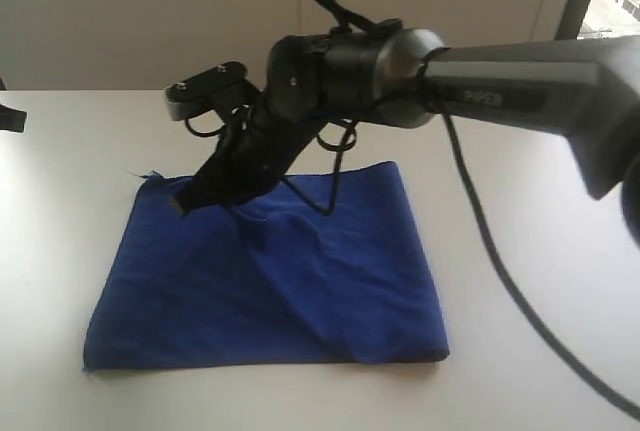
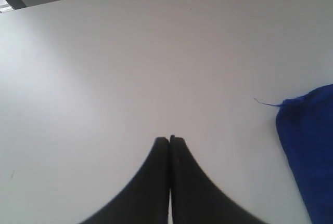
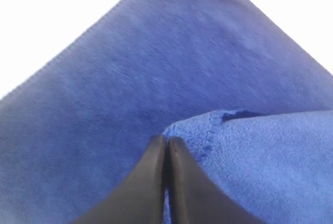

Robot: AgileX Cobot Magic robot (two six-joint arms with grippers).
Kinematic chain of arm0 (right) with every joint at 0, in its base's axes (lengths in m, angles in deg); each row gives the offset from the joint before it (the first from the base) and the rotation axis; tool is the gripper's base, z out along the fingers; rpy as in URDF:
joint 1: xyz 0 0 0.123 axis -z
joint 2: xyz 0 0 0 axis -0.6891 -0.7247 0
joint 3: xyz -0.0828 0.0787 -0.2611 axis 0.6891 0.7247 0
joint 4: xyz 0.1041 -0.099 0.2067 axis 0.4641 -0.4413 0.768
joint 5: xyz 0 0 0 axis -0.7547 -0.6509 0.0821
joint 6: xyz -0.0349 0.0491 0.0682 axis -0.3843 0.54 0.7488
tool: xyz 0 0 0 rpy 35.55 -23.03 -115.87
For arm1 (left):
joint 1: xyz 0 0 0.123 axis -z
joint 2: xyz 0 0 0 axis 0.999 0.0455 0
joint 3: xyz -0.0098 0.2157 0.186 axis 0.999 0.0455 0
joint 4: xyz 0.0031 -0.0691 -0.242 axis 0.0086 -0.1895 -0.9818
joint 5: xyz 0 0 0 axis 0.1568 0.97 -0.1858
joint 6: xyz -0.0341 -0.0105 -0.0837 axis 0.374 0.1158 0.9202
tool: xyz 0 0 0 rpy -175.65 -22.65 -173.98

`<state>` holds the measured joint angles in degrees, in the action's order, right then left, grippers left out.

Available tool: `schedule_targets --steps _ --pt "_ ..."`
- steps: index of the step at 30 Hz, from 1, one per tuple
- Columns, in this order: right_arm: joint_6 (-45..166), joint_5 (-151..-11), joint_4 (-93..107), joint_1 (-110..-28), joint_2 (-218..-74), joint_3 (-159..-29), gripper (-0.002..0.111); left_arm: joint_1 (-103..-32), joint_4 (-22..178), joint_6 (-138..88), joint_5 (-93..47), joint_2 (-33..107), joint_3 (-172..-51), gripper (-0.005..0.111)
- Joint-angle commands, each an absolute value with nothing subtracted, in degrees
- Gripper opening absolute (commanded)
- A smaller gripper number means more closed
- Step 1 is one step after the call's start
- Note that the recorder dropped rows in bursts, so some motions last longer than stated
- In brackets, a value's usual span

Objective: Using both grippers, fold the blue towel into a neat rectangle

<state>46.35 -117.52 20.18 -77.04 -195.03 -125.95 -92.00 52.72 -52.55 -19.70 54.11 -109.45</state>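
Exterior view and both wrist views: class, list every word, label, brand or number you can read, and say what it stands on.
"PIPER": raised lettering on the right arm's grey link; it is blurred and its start is unclear, so the full word is uncertain.
On the blue towel: no label or print shows.
Both wrist views: no text at all.

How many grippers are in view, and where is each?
2. The left gripper hangs over the table beside the blue towel, near its corner; the right gripper is low over the towel. No third shows.
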Motion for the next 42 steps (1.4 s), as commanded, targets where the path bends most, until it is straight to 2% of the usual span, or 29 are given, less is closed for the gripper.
schedule_targets --steps 1,11,14,18,20,23,28,35,42 --pt "46.0 -117.2 21.1 -79.8 -198.9 -131.5 0.0 -91.9 51.9 -52.3 -19.7 53.5 -109.1 0.0" --pt "46.1 -118.0 23.4 -81.6 -204.9 -138.5 0.001 -91.9 51.9 -52.3 -19.7 53.5 -109.1 0.0" --pt "46.1 -117.8 23.5 -81.7 -205.0 -138.5 0.016 -91.9 51.9 -52.5 -19.8 53.5 -109.1 0.0" --pt "45.7 -118.2 21.3 -81.7 -203.5 -138.5 0.058 -91.9 51.9 -52.5 -20.1 53.5 -109.1 0.0" --pt "45.7 -118.8 17.0 -81.7 -202.0 -138.5 0.068 -91.9 51.9 -52.5 -20.1 53.5 -109.1 0.0" --pt "46.1 -120.2 10.3 -81.0 -200.2 -138.5 0.065 -91.9 51.9 -52.6 -20.1 53.5 -109.1 0.0" --pt "42.9 -127.5 12.0 -75.5 -200.5 -138.1 0.062 -91.9 51.9 -52.6 -20.0 53.5 -109.1 0.0" --pt "25.5 -137.8 36.1 -65.1 -204.7 -136.7 0.061 -91.9 51.9 -52.6 -19.2 55.0 -109.1 0.0" --pt "22.2 -139.3 40.3 -64.1 -207.5 -136.8 0.06 -91.9 51.9 -52.6 -18.5 56.7 -109.1 0.0"
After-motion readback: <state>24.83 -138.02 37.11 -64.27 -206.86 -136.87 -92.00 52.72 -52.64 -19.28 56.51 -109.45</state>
